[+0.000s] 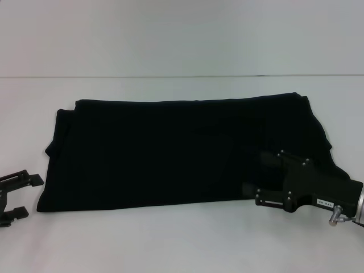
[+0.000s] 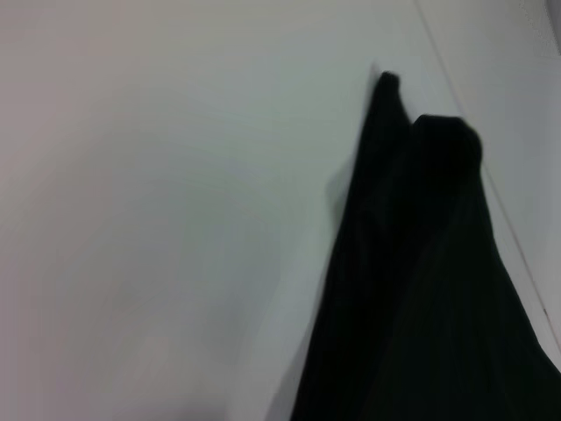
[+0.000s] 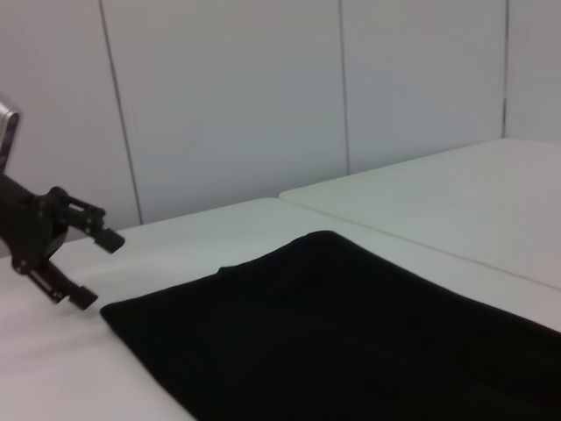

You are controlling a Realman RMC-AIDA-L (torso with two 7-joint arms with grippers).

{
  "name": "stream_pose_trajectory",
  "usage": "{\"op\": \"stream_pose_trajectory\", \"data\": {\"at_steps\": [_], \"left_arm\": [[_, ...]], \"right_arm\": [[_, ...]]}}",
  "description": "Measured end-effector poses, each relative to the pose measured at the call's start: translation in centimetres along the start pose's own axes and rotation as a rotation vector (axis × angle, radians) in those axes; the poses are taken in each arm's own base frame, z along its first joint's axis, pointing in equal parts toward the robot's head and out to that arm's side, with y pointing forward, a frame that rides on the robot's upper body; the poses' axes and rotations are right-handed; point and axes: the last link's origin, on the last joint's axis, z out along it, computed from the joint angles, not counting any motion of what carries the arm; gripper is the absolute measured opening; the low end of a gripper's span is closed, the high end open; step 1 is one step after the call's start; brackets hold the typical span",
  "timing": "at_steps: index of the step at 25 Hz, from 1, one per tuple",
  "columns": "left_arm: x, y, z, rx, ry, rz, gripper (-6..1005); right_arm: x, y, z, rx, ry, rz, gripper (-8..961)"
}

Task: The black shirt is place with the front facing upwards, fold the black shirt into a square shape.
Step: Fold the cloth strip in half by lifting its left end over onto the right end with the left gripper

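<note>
- While the black shirt (image 1: 176,153) is lying flat on the white table (image 1: 170,239) as a wide folded rectangle, no lettering is showing on its upper side.
- Left gripper (image 1: 23,196) is sitting at the table's left edge, just beside the shirt's near-left corner and not touching it; its fingers are standing apart with nothing between them, as the right wrist view (image 3: 92,267) is also showing.
- Right gripper (image 1: 256,176) is resting over the shirt's near-right portion; its fingers are apart.
</note>
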Motion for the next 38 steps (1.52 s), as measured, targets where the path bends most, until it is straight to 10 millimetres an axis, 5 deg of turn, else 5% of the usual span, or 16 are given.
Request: {"op": "stream_pose_trajectory", "data": {"at_steps": [18,38], "left_arm": [[-0.6,-1.0,1.9,-0.001,0.004,-0.080,933],[0.3,1.1,4.3,-0.082,0.033,0.019,909]], "right_arm": [[0.2,0.4,0.0,-0.018,0.005,-0.024,923],[0.0,0.0,-0.1,0.002,-0.006,-0.021,924]]}}
